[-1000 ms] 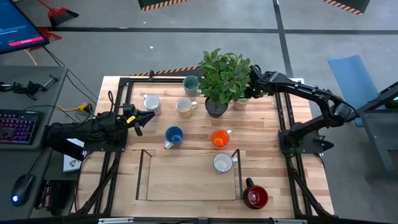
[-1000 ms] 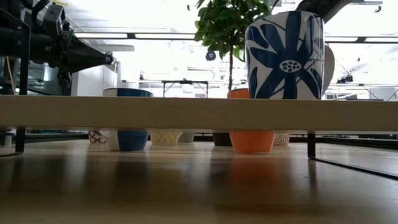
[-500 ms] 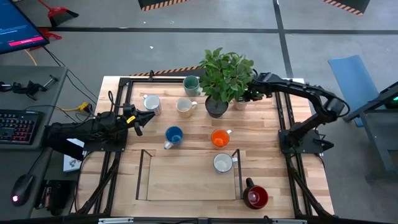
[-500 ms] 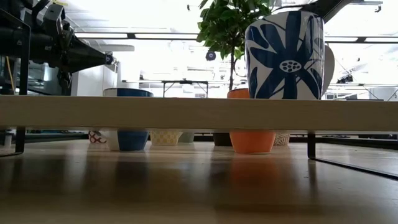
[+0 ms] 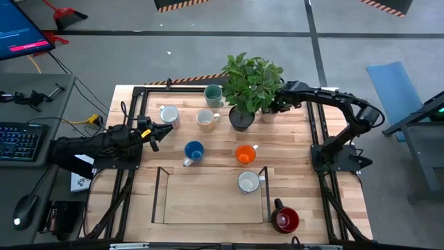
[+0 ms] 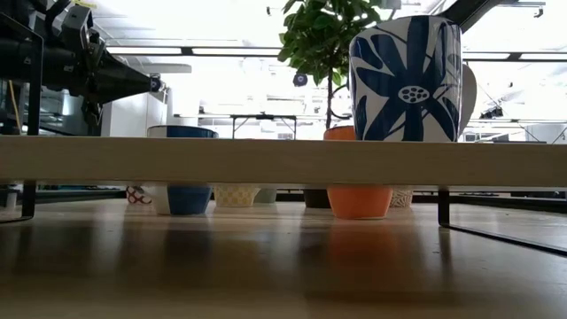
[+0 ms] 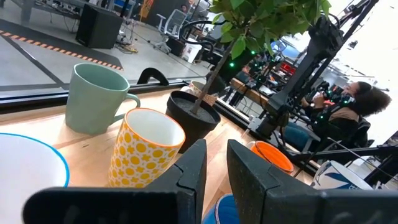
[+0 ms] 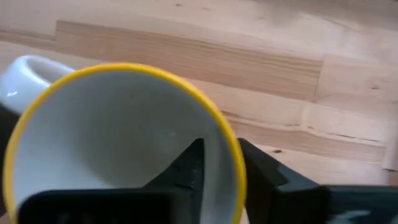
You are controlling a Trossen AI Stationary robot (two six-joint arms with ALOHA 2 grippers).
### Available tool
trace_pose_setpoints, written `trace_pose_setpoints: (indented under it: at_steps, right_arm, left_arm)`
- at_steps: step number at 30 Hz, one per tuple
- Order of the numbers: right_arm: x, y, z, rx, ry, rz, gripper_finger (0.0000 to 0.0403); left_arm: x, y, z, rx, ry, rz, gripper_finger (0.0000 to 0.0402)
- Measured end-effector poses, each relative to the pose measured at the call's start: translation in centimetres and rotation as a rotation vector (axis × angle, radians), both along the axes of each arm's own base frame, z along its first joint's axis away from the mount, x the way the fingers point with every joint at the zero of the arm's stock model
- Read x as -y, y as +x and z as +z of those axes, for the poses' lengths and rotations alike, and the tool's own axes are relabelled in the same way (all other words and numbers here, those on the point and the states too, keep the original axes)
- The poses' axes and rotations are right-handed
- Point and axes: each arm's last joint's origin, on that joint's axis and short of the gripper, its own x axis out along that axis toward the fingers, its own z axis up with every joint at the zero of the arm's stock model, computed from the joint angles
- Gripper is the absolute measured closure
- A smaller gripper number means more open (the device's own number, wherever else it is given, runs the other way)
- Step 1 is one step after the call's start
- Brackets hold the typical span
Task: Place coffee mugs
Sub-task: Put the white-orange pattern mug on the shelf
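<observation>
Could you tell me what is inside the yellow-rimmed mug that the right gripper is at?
One finger of the right gripper reaches inside the yellow-rimmed mug; the white wall looks bare. The mug's bottom is covered.
</observation>
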Motion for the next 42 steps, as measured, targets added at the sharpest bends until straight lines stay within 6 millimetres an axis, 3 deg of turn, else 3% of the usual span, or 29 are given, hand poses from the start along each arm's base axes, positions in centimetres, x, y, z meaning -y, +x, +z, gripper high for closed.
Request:
trace_pose_setpoints:
  at_steps: [4, 12, 20, 28, 36, 42]
  right_arm:
    - [0.3, -0.3, 0.0, -0.007, -0.002, 0.008, 0.0394]
    - [0.2, -0.8, 0.4, -0.033, -0.008, 0.008, 0.0399]
    - [-0.9, -4.6, 4.3, -0.082, -0.107, -0.072, 0.0401]
    - [-3.6, -9.9, 9.3, -0.021, -0.242, -0.203, 0.0402]
    - [-8.3, -13.8, 11.7, 0.045, -0.250, -0.214, 0.0402]
    - [-11.2, -15.2, 12.4, 0.155, -0.221, -0.129, 0.0402]
  left_arm:
    - [0.0, 0.0, 0.0, 0.000, 0.000, 0.000, 0.0348]
    - [0.0, 0.0, 0.0, 0.000, 0.000, 0.000, 0.0348]
    - [0.0, 0.0, 0.0, 0.000, 0.000, 0.000, 0.0348]
    - [0.0, 0.0, 0.0, -0.002, 0.002, -0.001, 0.0348]
    - [0.0, 0.0, 0.0, -0.002, 0.002, 0.000, 0.0348]
    - [0.0, 0.0, 0.0, -0.002, 0.002, 0.000, 0.0348]
